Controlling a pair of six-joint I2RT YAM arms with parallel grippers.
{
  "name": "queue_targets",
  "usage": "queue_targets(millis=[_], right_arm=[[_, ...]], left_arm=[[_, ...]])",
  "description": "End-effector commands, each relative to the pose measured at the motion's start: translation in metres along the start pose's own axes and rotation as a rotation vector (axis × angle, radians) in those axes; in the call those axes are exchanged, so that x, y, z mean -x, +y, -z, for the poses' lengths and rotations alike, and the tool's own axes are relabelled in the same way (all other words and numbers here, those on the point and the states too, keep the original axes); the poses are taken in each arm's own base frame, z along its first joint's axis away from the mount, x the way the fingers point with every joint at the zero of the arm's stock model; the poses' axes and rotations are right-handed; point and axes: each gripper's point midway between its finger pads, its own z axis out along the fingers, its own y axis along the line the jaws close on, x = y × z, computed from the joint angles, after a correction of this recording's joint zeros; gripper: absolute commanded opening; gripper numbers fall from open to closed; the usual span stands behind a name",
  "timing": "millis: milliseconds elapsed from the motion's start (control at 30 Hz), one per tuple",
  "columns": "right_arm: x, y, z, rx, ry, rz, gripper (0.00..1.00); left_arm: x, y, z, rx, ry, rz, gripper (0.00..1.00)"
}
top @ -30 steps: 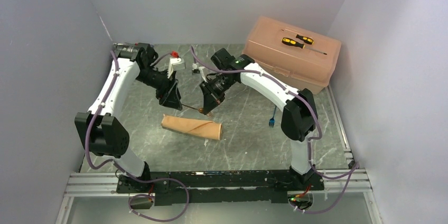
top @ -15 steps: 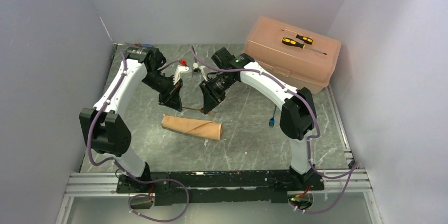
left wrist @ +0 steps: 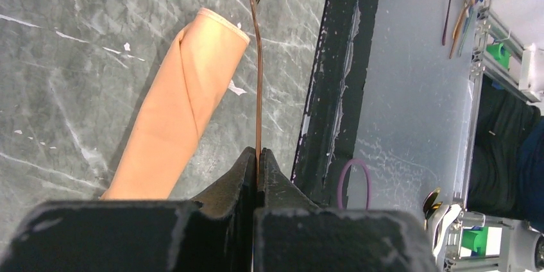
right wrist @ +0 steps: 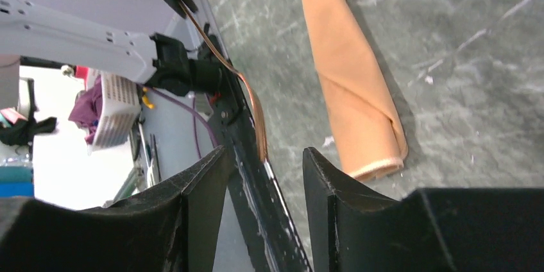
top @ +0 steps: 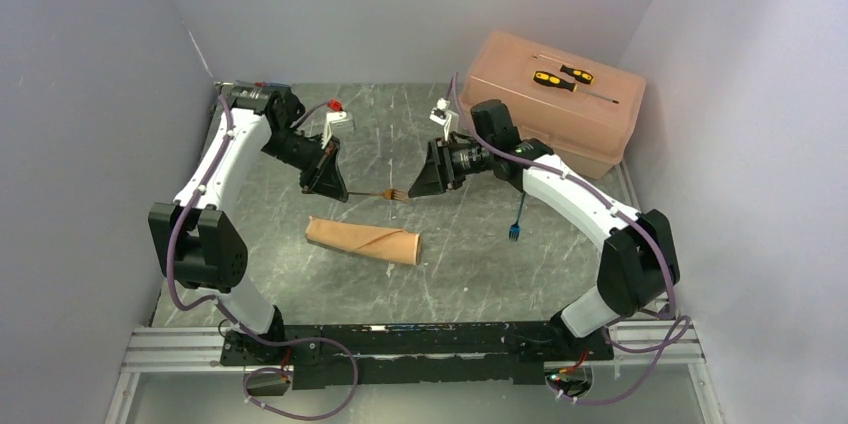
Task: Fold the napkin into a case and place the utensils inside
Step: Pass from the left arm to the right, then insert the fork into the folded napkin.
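Overhead: left gripper (top: 343, 192) clamped on the handle of a gold fork (top: 385, 193), held roughly level above the table (top: 480, 274); right gripper (top: 410, 191) spread open at the tine end; peach case (top: 362, 240) flat on the table below the fork; blue-handled utensil (top: 516, 224) lying well to the right. Left wrist: jaws pinched shut on the fork (left wrist: 258, 92), case (left wrist: 176, 118) lower left. Right wrist: fingers (right wrist: 199, 201) apart, fork (right wrist: 253, 99) tip between them, contact not discernible, case (right wrist: 349, 86) at right.

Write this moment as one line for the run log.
left gripper: shut on fork | right gripper: open, by fork tines | case: folded, on table | blue utensil: on table
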Motion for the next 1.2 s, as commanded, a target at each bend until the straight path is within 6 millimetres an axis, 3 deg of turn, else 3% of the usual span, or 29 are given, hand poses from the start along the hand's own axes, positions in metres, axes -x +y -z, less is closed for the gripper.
queue_targets(millis=[0, 167, 267, 467, 500, 667, 800, 967, 1167], right_arm=[[0.026, 0.011, -0.005, 0.019, -0.129, 0.021, 0.5], [0.029, 0.005, -0.01, -0.016, -0.169, -0.001, 0.49], [0.031, 0.006, -0.012, -0.019, -0.192, -0.005, 0.41], [0.04, 0.014, -0.008, 0.0, -0.278, -0.002, 0.02], [0.04, 0.015, -0.008, 0.004, -0.285, -0.003, 0.0], [0.029, 0.009, -0.007, -0.031, -0.261, -0.043, 0.0], [-0.017, -0.014, -0.002, -0.169, -0.107, -0.18, 0.0], [-0.086, -0.039, 0.018, -0.341, 0.041, -0.317, 0.0], [-0.122, -0.046, 0.034, -0.428, 0.103, -0.409, 0.0]], left_arm=[[0.013, -0.031, 0.006, -0.095, -0.059, 0.097, 0.03], [0.018, -0.035, 0.008, -0.102, -0.085, 0.104, 0.03], [0.019, -0.036, 0.008, -0.108, -0.091, 0.107, 0.03], [0.015, -0.033, 0.005, -0.113, -0.081, 0.12, 0.03], [0.013, -0.031, 0.004, -0.113, -0.073, 0.127, 0.04], [-0.007, -0.007, -0.005, -0.065, -0.001, 0.201, 0.25], [-0.038, 0.044, -0.004, 0.13, 0.068, 0.253, 0.36], [-0.065, 0.086, 0.014, 0.294, 0.12, 0.263, 0.37], [-0.112, 0.122, 0.002, 0.392, 0.213, 0.302, 0.32]])
